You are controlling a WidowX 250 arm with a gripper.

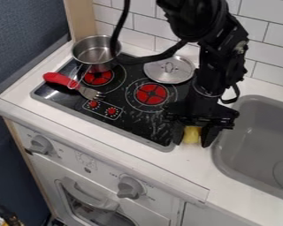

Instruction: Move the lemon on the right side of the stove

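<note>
The small yellow lemon (192, 134) is right between the two fingers of the black robot tool (191, 143). The fingers are apart by about as much as the lemon is wide, and they seem to pinch it. It is at the front right corner of the flat black stove (123, 117), on the side near the gray sink (229, 152). If that spot over the white desk (188, 165) is right, the tool just needs to let go.
</note>
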